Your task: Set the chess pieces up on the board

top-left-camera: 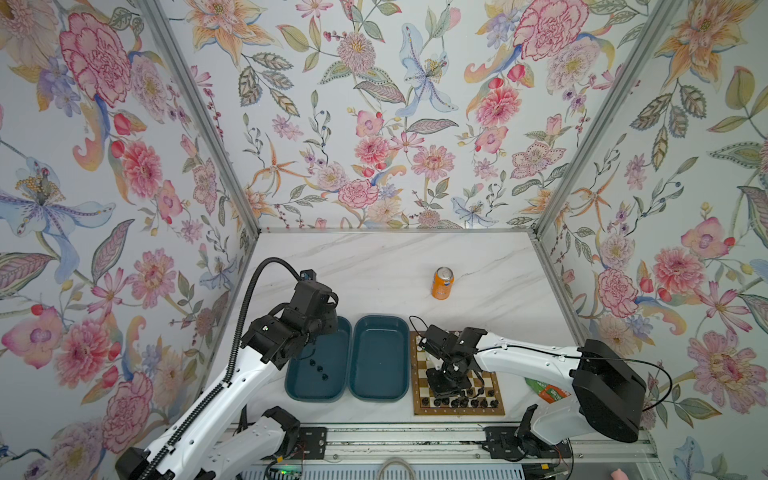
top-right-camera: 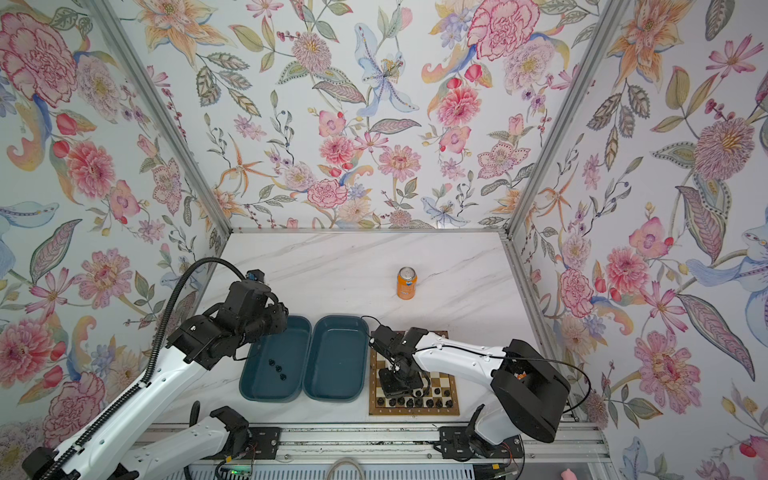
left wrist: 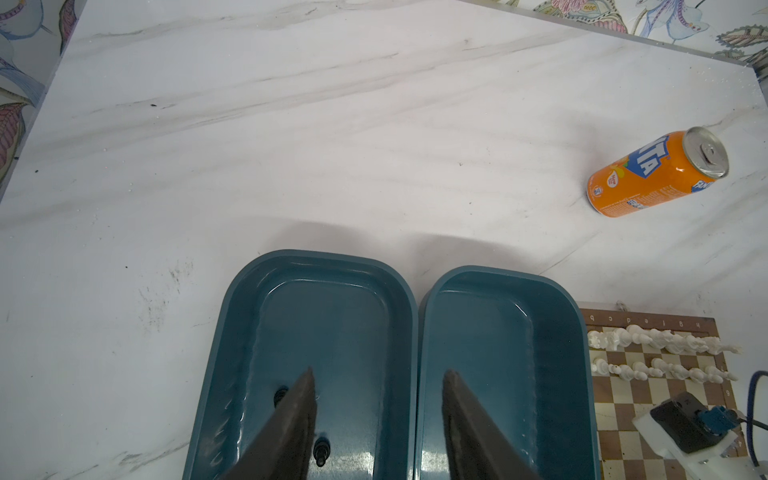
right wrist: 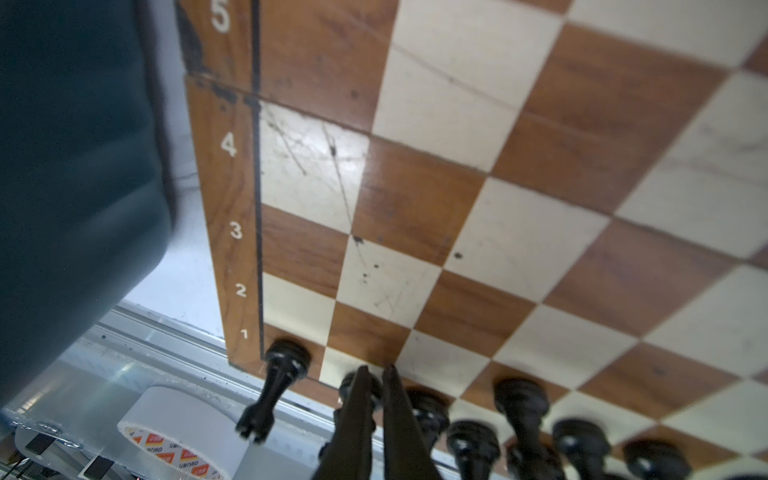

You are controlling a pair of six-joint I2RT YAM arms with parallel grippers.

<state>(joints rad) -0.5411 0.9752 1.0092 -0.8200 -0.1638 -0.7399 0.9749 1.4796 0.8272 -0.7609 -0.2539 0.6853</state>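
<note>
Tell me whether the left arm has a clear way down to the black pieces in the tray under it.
Probably yes. The left gripper hangs open above the left tray, the three black pieces lie loose on its floor, and nothing stands between them.

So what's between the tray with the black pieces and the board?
The second tray, looking empty, sits between the left tray and the board; both top views show it.
</note>
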